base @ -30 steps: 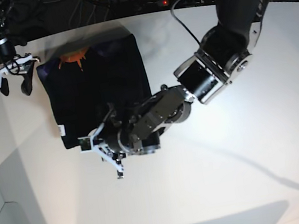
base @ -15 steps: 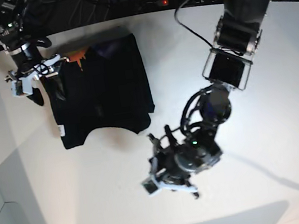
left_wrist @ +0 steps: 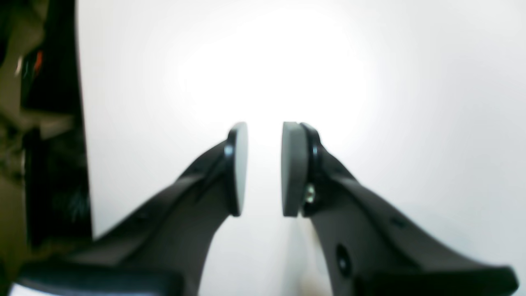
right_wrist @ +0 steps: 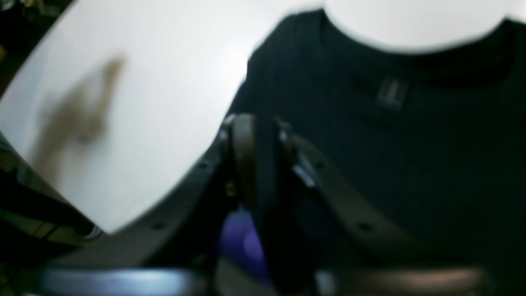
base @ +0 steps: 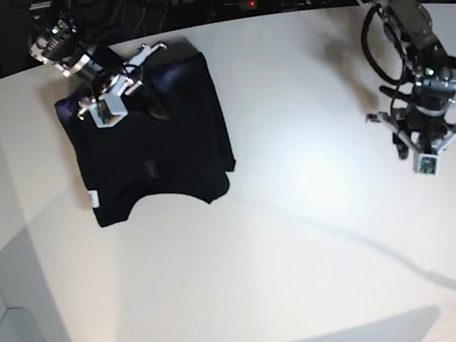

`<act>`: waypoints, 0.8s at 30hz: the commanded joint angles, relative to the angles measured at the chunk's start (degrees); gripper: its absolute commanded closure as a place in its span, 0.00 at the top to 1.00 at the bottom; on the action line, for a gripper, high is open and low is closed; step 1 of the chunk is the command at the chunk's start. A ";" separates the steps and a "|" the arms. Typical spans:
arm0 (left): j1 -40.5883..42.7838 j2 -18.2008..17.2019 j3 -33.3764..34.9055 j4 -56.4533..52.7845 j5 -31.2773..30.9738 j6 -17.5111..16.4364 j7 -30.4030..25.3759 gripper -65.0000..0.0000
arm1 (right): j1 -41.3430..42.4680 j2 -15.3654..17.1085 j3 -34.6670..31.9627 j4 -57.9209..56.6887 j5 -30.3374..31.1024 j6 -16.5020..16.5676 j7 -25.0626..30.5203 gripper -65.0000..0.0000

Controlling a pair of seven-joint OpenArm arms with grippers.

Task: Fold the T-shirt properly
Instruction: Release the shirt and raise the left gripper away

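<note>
T-shirt (base: 150,144) lies folded at upper left of the white tabletop (base: 291,239); soft, limp and light, so best pinched at a doubled edge or corner. Right claw (right_wrist: 263,164) is closing, empty, above its black cloth, seen in the right wrist view with purple print beneath. Left claw (left_wrist: 265,168), slightly apart and empty, hangs over bare tabletop at right in the base view.

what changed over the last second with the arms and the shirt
The left tool pulled off the T-shirt's near edge and swung away to the bare table on the far side, a gap between its pads, holding nothing. The right tool moved from beside the shirt over its upper part and nearly shut in the air, holding no cloth. The folded shirt kept its place.
</note>
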 commanded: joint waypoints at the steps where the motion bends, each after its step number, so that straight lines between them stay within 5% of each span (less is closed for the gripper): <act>1: -0.30 -0.32 -1.13 1.35 -0.96 0.21 -1.68 0.22 | -0.65 -0.02 -0.36 0.90 1.12 0.84 1.73 0.00; 13: 3.65 -0.14 -4.21 1.88 -0.69 0.21 -1.24 0.22 | -1.88 3.85 -3.96 -5.16 1.04 0.84 2.43 0.00; 24: 3.04 4.69 -3.86 1.79 -1.04 0.30 -1.24 0.22 | -4.34 6.05 -5.37 -17.73 -3.01 0.84 18.96 0.00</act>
